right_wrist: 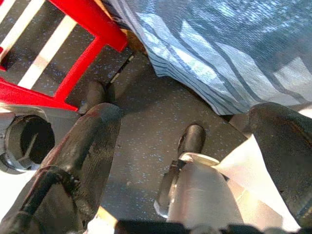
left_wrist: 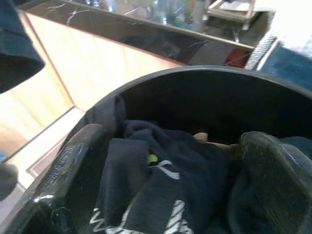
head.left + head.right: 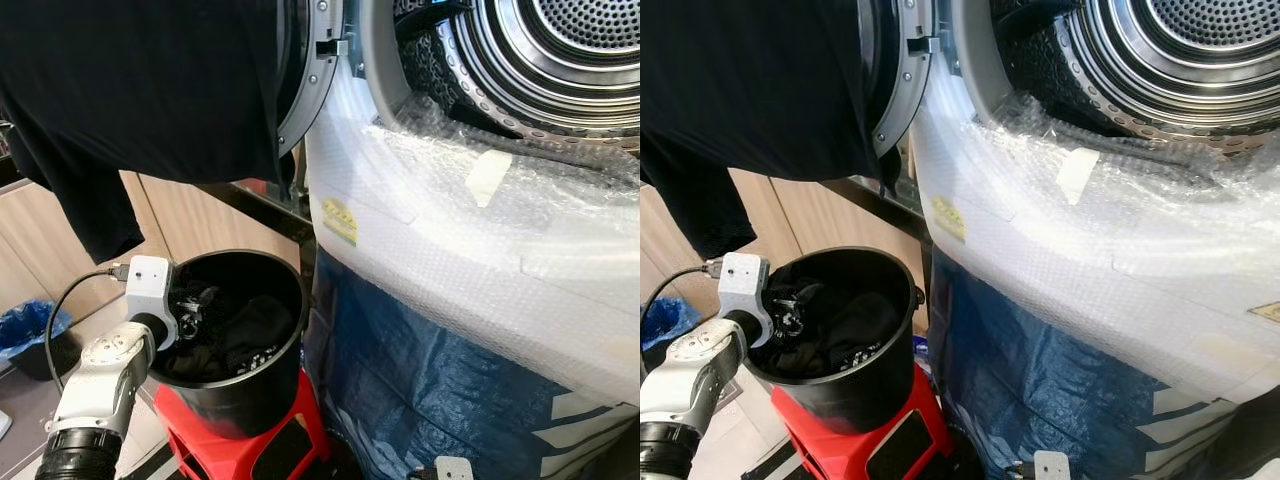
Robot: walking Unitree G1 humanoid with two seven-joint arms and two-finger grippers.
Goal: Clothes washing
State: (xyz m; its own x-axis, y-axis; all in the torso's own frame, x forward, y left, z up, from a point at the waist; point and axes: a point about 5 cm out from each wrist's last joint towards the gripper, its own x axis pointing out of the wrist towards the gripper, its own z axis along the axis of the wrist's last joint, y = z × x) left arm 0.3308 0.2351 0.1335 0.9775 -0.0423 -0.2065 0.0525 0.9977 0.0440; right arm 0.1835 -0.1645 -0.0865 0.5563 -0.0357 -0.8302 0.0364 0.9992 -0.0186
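At far left, down by the floor, I can see a blue bag (image 3: 22, 325) beside the wooden cabinet fronts (image 3: 190, 225), and above it a black shirt (image 3: 140, 90) hangs across the upper left, draped over the open washer door (image 3: 312, 75). Below the shirt my left arm reaches up to a black bucket (image 3: 240, 395), with the left gripper (image 2: 165, 185) dipped inside it; from the wrist camera I see its two fingers (image 2: 73, 170) spread wide, one on each side of a heap of dark clothes (image 2: 161, 180) with pale lettering, and I cannot tell whether either finger actually presses on the fabric. Those clothes lie in the bottom of the bucket, which stands on a red stool (image 3: 255, 450) just beside the washer's front. Moving right, the washer body is wrapped in bubble wrap (image 3: 470, 240) above and a blue striped sheet (image 3: 430, 390) below, with a yellow label (image 3: 340, 220) near its left edge and a strip of pale tape (image 3: 487, 175) under the opening. At upper right the steel drum (image 3: 560, 50) stands open. My right gripper (image 1: 185, 141) hangs low near the speckled floor (image 1: 146, 126), its fingers apart with nothing between them, close to the red stool's legs and the striped sheet.
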